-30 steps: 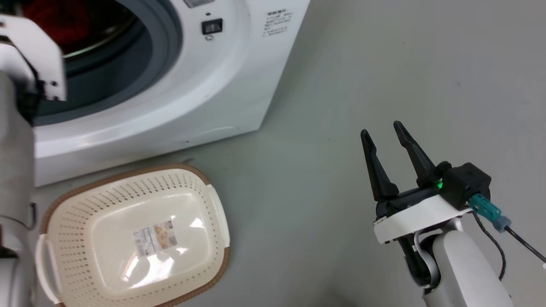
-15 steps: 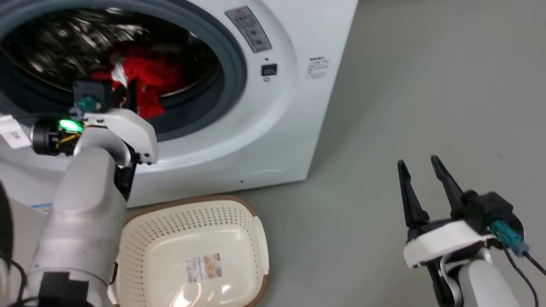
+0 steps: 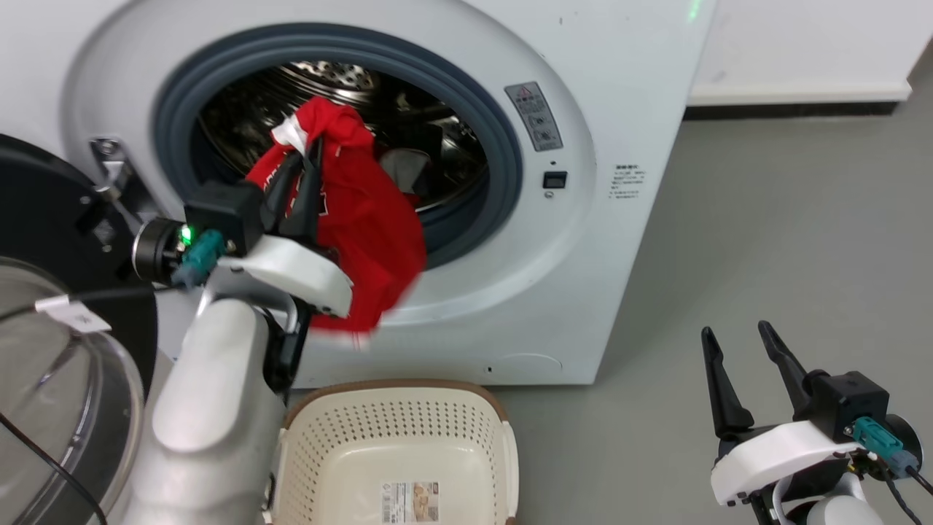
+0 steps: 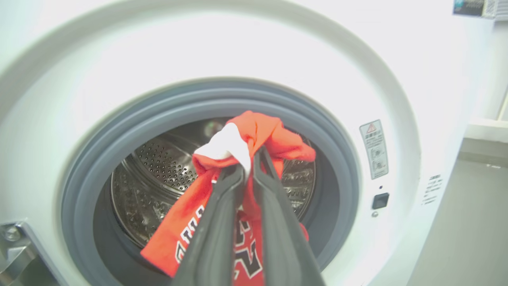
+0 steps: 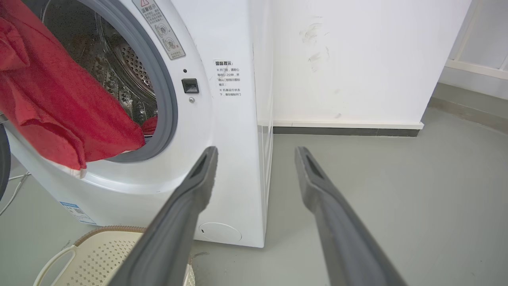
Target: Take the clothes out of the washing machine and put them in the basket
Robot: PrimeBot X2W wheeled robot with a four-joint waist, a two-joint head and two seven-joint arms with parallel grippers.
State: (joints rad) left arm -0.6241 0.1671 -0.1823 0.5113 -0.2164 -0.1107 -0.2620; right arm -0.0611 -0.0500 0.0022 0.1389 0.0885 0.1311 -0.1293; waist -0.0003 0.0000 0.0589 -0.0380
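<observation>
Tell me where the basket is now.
In the head view the basket sits on the floor at bottom centre, in front of the washing machine, below the red jersey.

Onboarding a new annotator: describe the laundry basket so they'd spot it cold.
Find the big white front-loading washing machine. On the grey floor at its foot, below the red jersey clamped in the jaws of the left gripper, sits the laundry basket. It is the cream plastic tub with perforated sides, a brown woven-look rim and a paper label on its bottom.
</observation>
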